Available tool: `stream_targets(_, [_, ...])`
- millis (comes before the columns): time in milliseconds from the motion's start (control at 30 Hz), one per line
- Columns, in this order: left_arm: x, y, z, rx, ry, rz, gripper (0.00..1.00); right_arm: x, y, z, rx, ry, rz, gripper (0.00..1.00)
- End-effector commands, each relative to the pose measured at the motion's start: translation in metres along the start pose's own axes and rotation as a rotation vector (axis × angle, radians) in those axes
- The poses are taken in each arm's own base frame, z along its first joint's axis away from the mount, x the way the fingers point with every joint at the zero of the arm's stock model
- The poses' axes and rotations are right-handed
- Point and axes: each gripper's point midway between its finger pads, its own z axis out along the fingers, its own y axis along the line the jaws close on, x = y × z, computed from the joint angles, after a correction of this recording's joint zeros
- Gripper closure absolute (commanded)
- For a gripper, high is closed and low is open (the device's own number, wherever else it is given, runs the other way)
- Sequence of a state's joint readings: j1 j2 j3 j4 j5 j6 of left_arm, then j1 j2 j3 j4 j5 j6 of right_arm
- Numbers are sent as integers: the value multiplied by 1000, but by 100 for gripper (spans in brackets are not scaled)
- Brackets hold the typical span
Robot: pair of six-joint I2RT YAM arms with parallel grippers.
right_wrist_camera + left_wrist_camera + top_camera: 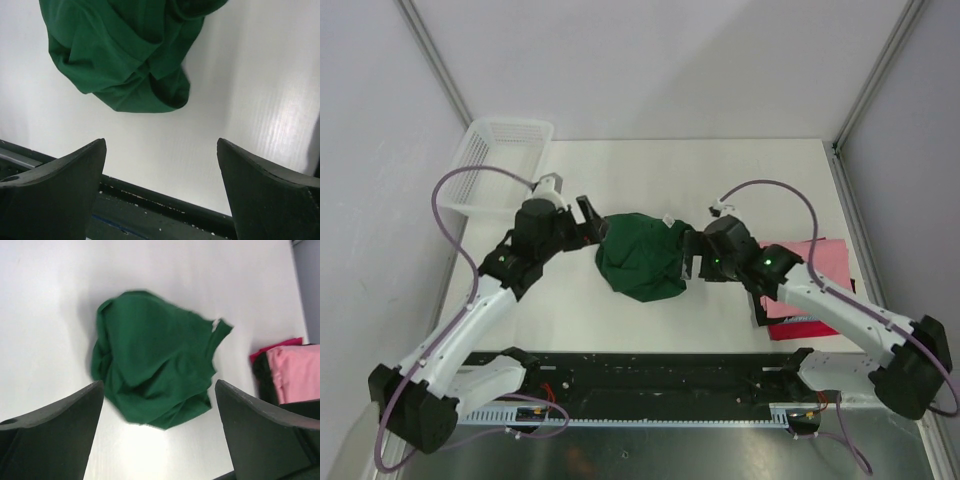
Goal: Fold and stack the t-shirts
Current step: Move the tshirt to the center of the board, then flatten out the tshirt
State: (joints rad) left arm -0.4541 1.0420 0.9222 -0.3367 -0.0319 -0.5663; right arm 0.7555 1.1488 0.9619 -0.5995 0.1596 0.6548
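Looking at the green shirt [642,262], it's a crumpled lump dead center in the top view, lying on the table [620,170] and nowhere near folded. My left gripper [592,222] hangs just off its upper-left edge and my right gripper [688,256] just off its right edge. Both have their jaws spread wide with nothing in them, and in each wrist view the fingers frame only cloth and bare table. Handling-wise I'd guess it's light, floppy stuff. It'll sag and drape the second I lift it, it won't hold a shape, and pinching just a top wrinkle would probably drag the whole bundle along. It's not fragile and not really slippery, so a firm pinch should be fine. The trick is finding real edges. In the left wrist view there's a flap poking out at the upper right of the lump with a little white tag [216,322] beside it. I reckon that's the collar end, so the shoulders should be close by. I'd grab a single layer there rather than the bunched folds along the lower edge. The pink shirt [820,262] sits folded at the right of the top view with a red one [798,327] peeking out under it. Both are well apart from the green one and half hidden by my right arm, and that looks like the stack to land on.
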Motion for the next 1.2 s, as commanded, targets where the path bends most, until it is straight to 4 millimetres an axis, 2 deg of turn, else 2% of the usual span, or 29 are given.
stream_targets(0, [56, 41, -7, -85, 139, 2, 5, 1, 25, 21, -37, -32, -40, 4])
stream_targets(67, [77, 40, -7, -51, 206, 2, 9, 1, 29, 29, -35, -39, -41, 5])
stream_targets(167, [93, 39, -7, -27, 257, 14, 13, -6, 31, 38, -32, -66, -41, 7])
stream_targets(300, [102, 43, -8, -34, 275, 11, 14, -12, 44, 48, -63, -72, -50, 12])
stream_targets(467, [110, 46, -9, -40, 288, 2, 14, -3, 54, 64, -38, -45, -110, 29])
stream_targets(533, [112, 50, -10, -50, 287, 3, 14, 1, 63, 65, -45, -48, -156, 32])
stream_targets(667, [123, 60, -10, -83, 302, -6, 14, 17, 90, 67, -81, -50, -287, 34])
stream_targets(833, [131, 76, -12, -149, 294, -34, 17, 43, 114, 81, -90, -27, -461, 34])
stream_targets(933, [132, 87, -14, -210, 275, -66, 17, 51, 122, 92, -76, -19, -540, 33])
stream_targets(1167, [141, 101, -21, -271, 250, -138, 22, 54, 133, 118, -47, -7, -650, 27])
